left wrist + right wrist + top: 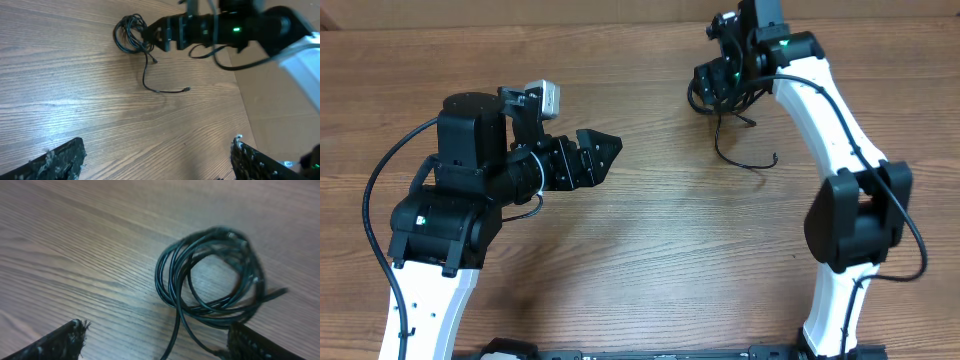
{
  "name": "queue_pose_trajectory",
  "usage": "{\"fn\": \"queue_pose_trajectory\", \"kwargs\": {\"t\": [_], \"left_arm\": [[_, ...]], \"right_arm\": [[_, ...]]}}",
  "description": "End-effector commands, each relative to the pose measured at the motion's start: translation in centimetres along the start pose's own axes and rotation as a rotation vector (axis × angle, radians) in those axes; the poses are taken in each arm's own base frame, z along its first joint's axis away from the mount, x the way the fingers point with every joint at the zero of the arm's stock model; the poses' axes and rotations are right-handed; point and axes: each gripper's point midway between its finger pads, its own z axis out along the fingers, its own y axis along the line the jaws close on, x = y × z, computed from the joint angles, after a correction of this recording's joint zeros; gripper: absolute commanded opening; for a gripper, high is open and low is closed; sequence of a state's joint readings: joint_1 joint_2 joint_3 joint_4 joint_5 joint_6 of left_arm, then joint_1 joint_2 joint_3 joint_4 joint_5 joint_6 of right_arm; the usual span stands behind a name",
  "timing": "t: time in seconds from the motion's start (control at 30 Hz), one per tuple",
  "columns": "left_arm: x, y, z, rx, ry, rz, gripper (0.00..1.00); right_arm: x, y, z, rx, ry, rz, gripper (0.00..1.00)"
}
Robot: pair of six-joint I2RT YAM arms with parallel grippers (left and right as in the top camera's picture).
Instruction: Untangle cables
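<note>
The cables are thin black cords looped in a small tangle at the far right of the wooden table. One loose tail trails toward the front and ends in a small plug. My right gripper is open and right over the tangle. In the right wrist view the coil lies just ahead of the open fingers, with a strand running between them. My left gripper is open and empty, well left of the cables. In the left wrist view the tangle is far ahead of the fingers.
The wooden table extends around both arms. A tan surface lies beyond the table edge in the left wrist view. The right arm's white links and its thicker black wire stand to the right of the tangle.
</note>
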State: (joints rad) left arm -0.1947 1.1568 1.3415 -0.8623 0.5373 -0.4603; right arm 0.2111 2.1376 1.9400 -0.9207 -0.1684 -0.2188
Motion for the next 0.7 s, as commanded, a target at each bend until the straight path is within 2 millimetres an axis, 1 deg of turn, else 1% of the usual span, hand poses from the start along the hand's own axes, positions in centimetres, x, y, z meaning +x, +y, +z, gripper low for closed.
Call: {"fn": "queue_pose_trajectory", "kwargs": {"t": [0.0, 0.07, 0.13, 0.17, 0.3, 0.47, 0.5, 0.57, 0.67], "left_arm": [[-0.5, -0.1, -0.6, -0.009, -0.023, 0.017, 0.93], [-0.4, -0.1, -0.6, -0.01, -0.019, 0.015, 0.93], [-0.3, 0.0, -0.6, -0.012, -0.014, 0.011, 0.94], [-0.2, 0.0, -0.6, -0.014, -0.01, 0.009, 0.94], [0.1, 0.1, -0.6, -0.019, 0.001, 0.002, 0.94], [0.0, 0.1, -0.6, -0.017, -0.002, 0.0, 0.94], [0.0, 0.1, -0.6, -0.017, -0.003, 0.001, 0.94], [0.0, 0.1, -0.6, -0.017, -0.003, -0.004, 0.94], [0.0, 0.1, -0.6, -0.017, -0.003, -0.014, 0.94]], "right_arm": [[1.0, -0.2, 2.6, -0.012, 0.038, 0.025, 0.85], [1.5, -0.3, 3.8, -0.016, 0.054, 0.028, 0.81], [1.8, -0.5, 4.9, -0.018, 0.064, 0.03, 0.73], [1.9, -0.6, 5.4, -0.018, 0.065, 0.03, 0.71], [1.9, -0.9, 7.2, -0.017, 0.056, 0.038, 0.71], [0.9, -1.3, 8.7, -0.014, 0.004, 0.098, 0.71], [0.7, -1.4, 9.1, -0.012, -0.006, 0.098, 0.69], [0.5, -1.5, 9.6, -0.011, -0.02, 0.095, 0.6], [0.7, -1.7, 10.9, -0.011, -0.023, 0.11, 0.59]]}}
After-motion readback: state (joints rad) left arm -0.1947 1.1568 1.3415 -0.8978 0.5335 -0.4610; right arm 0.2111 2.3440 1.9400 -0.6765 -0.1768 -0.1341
